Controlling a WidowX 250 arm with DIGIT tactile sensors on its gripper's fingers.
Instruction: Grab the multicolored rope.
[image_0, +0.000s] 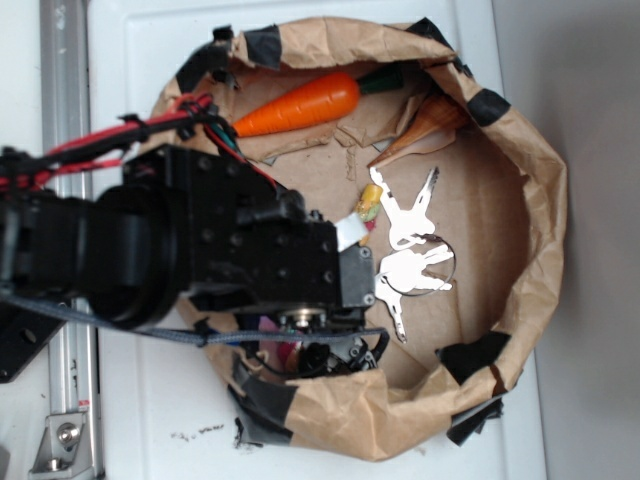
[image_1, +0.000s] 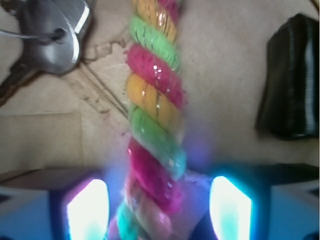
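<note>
Three twisted strands of pink, orange and green make up the rope (image_1: 152, 120), which lies on the brown paper floor of the bag (image_0: 520, 150), running straight between the two fingers (image_1: 87, 210) of the gripper (image_1: 159, 210). Those fingers stand apart, one on each side of the cord, not yet pressing it. It looks soft, light and a little springy (the sheen hints at slick fibres), so a firm squeeze across the thick middle should hold best. Keys (image_0: 410, 250) lie just beside it, and the carrot (image_0: 300, 105) rests well apart at the far edge.
</note>
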